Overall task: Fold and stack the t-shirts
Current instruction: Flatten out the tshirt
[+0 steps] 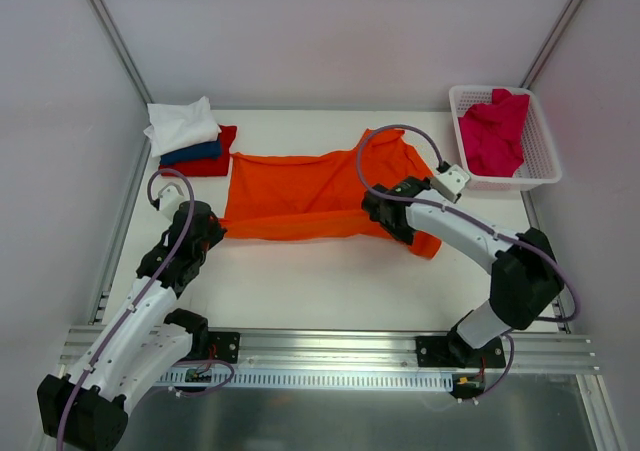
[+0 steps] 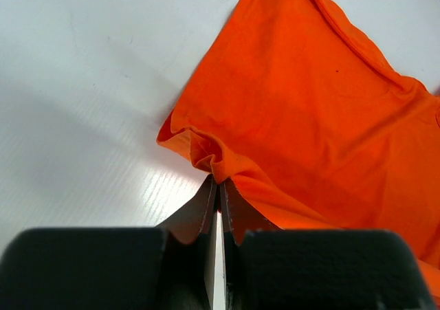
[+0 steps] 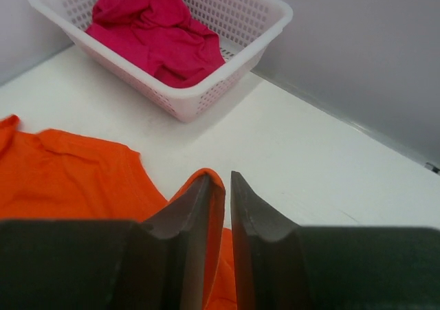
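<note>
Left claw [image 2: 218, 186]: was clamped on a corner of the orange t-shirt [image 2: 309, 117].
Right claw [image 3: 220, 181]: was letting go of its far end.
Pink t-shirt [image 3: 158, 35]: lay bunched in the basket [image 3: 227, 83].

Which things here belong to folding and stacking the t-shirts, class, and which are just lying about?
Part of the job: orange t-shirt, pinched by left gripper and being let go by right gripper; white t-shirt, dark blue t-shirt and red t-shirt, folded in a pile; crimson-pink t-shirt, crumpled.
Just there: white lattice basket holding the crimson-pink one; table.
</note>
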Controlling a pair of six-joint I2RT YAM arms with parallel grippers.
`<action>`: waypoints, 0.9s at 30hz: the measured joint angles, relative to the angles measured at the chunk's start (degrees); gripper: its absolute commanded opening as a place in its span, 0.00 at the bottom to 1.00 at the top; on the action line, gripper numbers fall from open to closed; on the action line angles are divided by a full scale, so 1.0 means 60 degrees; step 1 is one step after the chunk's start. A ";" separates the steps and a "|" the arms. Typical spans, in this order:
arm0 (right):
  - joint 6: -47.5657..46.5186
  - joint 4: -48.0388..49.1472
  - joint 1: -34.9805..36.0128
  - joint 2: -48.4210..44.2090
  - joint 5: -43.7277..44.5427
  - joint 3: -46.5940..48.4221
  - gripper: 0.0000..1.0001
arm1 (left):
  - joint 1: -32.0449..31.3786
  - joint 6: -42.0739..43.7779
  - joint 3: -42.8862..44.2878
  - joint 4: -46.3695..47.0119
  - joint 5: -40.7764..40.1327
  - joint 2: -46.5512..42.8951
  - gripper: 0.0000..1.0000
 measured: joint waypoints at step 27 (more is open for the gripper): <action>0.2546 -0.0113 0.1829 0.0211 0.0015 0.2320 0.90 | 0.0000 -0.0011 -0.0124 -0.0004 0.0164 -0.0109 0.00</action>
